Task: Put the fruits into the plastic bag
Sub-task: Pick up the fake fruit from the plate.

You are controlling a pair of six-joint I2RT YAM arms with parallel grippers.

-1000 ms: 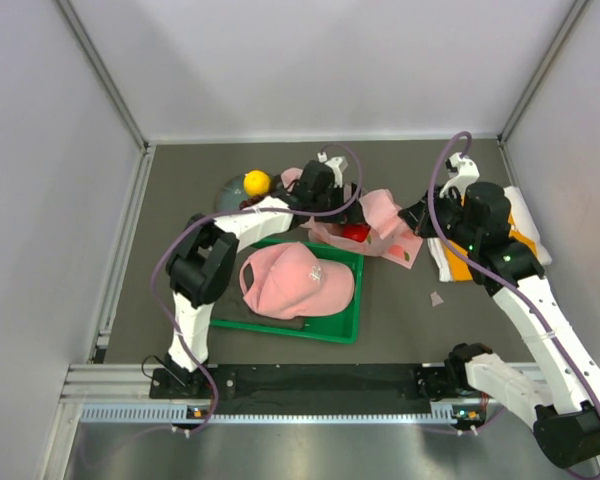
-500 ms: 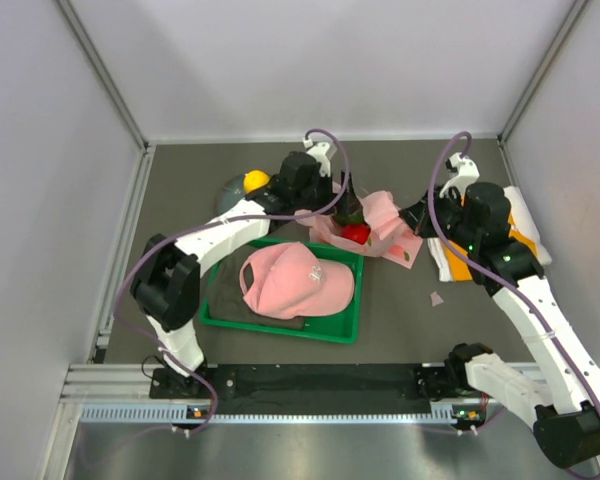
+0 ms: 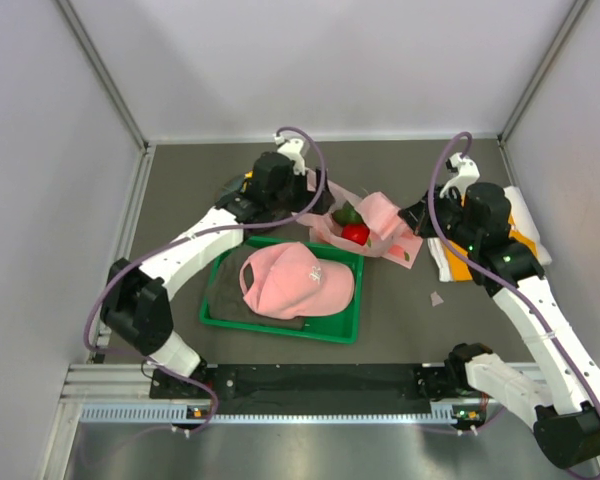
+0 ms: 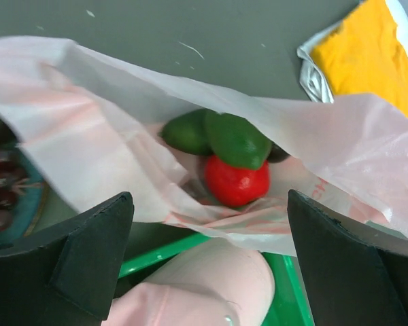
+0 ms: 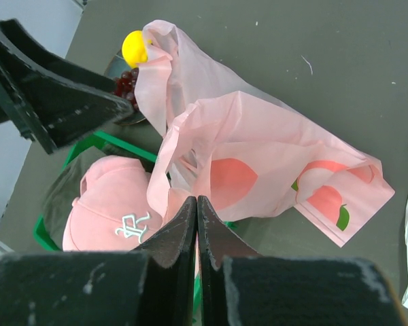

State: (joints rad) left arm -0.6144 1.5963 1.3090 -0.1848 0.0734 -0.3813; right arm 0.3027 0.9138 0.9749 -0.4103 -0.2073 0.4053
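The pink plastic bag [image 3: 385, 215] lies open behind the green tray. In it sit a red round fruit [image 3: 355, 234] and green avocados [image 3: 345, 213]; the left wrist view shows the red fruit [image 4: 236, 180] and two avocados [image 4: 234, 139] in the bag [image 4: 88, 142]. My left gripper [image 3: 298, 195] is open and empty [image 4: 207, 204], left of the bag mouth. My right gripper [image 3: 410, 215] is shut on the bag's edge [image 5: 196, 200] and holds it up. A yellow citrus [image 5: 134, 47] and dark red grapes [image 5: 126, 81] lie on a plate left of the bag [image 5: 258, 156].
A green tray [image 3: 345, 325] holds a pink baseball cap [image 3: 295, 280] just in front of the bag. An orange and white folded cloth [image 3: 460, 265] lies under the right arm. The grey plate [image 3: 230, 187] is mostly hidden under the left arm. Walls enclose three sides.
My left gripper has drawn back to the left, away from the bag mouth and over the plate. A green avocado now shows beside the red fruit. The right arm has not moved.
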